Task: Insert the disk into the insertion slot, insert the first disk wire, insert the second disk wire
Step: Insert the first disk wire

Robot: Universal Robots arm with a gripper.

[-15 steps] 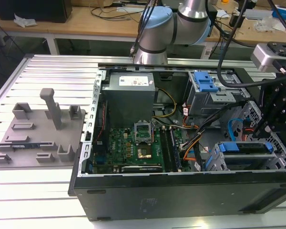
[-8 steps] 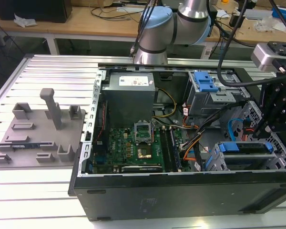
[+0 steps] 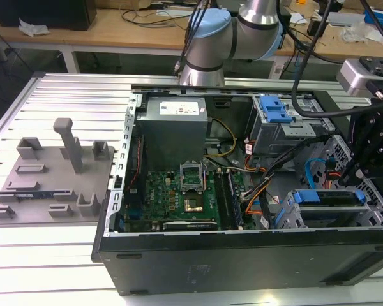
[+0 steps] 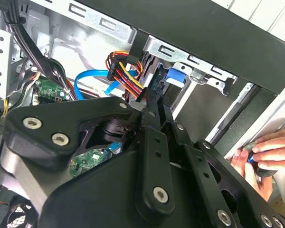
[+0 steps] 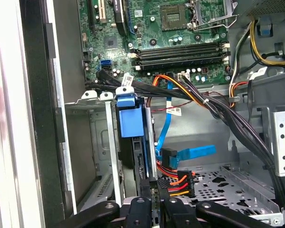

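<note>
The disk (image 5: 129,116) sits on edge in the grey slot cage (image 5: 97,142). Its blue handle is just beyond the gripper (image 5: 153,202), beside a plug with red and yellow wires (image 5: 176,180). The gripper is nearly closed, most likely clamped on something. In the exterior view the arm (image 3: 210,38) reaches down into the computer case (image 3: 242,261). The second wrist view shows a person's hand (image 4: 266,152) outside the case.

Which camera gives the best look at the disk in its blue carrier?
The first wrist view: the disk sits edge-on in the insertion slot, its blue handle close and unblocked. The exterior view shows it small, at the exterior view's right. The second wrist view catches a bit of its blue handle.
</note>
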